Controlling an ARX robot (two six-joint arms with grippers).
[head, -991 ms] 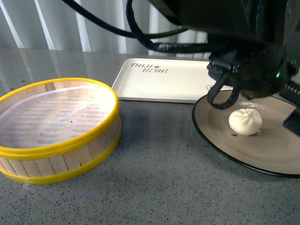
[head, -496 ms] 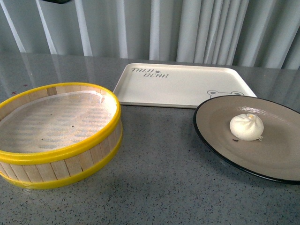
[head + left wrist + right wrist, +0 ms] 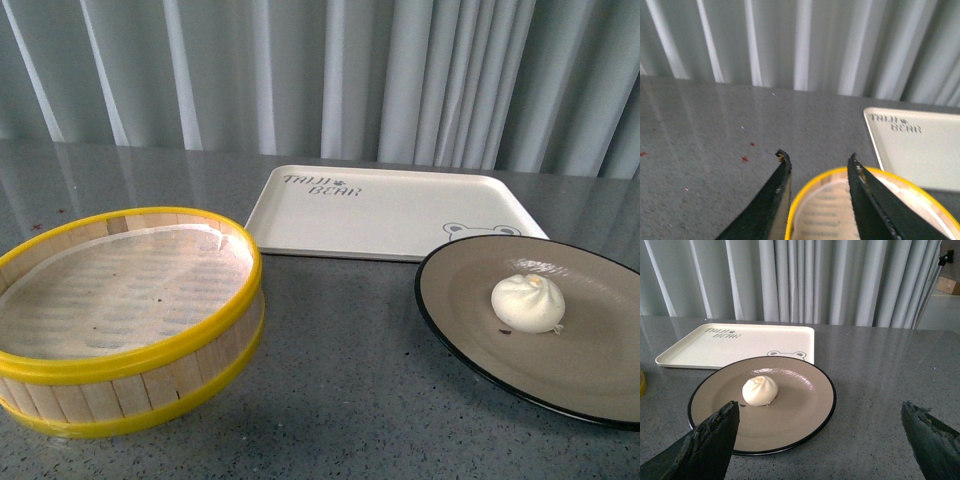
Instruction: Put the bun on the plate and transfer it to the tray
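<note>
The white pleated bun [image 3: 527, 302] sits on the beige plate [image 3: 590, 360] with a black rim, on the grey table at the right. The cream tray [image 3: 390, 210] with "BEAR" lettering lies behind the plate, empty. In the right wrist view the bun [image 3: 760, 390] rests left of centre on the plate [image 3: 805, 410], with the tray [image 3: 715, 347] behind. My right gripper [image 3: 820, 412] is open wide, pulled back from the plate. My left gripper [image 3: 815, 159] is open above the steamer's far rim. Neither arm shows in the front view.
A round yellow-rimmed bamboo steamer [image 3: 125, 310] stands at the front left, empty; its rim [image 3: 812, 182] shows between the left fingers. Pleated grey curtains hang behind the table. A few red specks [image 3: 745, 159] mark the table left of the steamer.
The right arm, which hung over the plate two seconds ago, has pulled out of the front view. The bun stays on the plate. The camera view has shifted slightly.
</note>
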